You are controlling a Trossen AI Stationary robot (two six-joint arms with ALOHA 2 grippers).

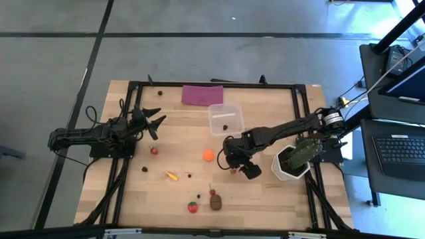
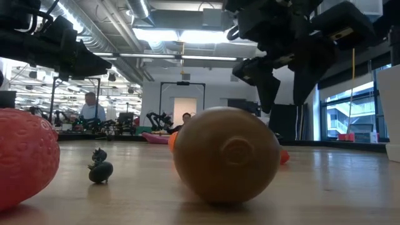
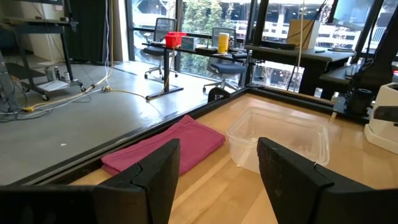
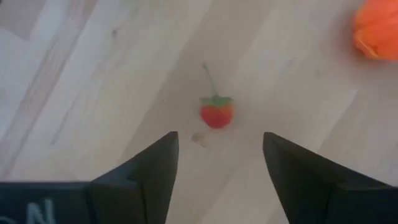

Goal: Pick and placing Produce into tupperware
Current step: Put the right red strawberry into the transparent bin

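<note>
The clear square tupperware point(image 1: 226, 119) stands at the table's far middle with a tiny dark bit point(image 1: 226, 125) inside. My right gripper point(image 4: 219, 140) hangs open, pointing steeply down, above a small red fruit with green top and thin stem point(image 4: 216, 114) that lies on the wood. The orange ball point(image 1: 208, 155) lies just left of that gripper point(image 1: 230, 161). My left gripper point(image 1: 154, 123) waits open and level at the table's left. A yellow banana point(image 1: 172, 176), a strawberry point(image 1: 192, 207) and a brown oval lump point(image 1: 216, 202) lie toward the near edge.
A purple cloth point(image 1: 202, 94) lies flat at the far edge beside the tupperware. A white pot with a green plant point(image 1: 295, 159) stands right of my right gripper. A red piece point(image 1: 154, 151) and tiny dark bits point(image 1: 189, 176) are scattered over the left half.
</note>
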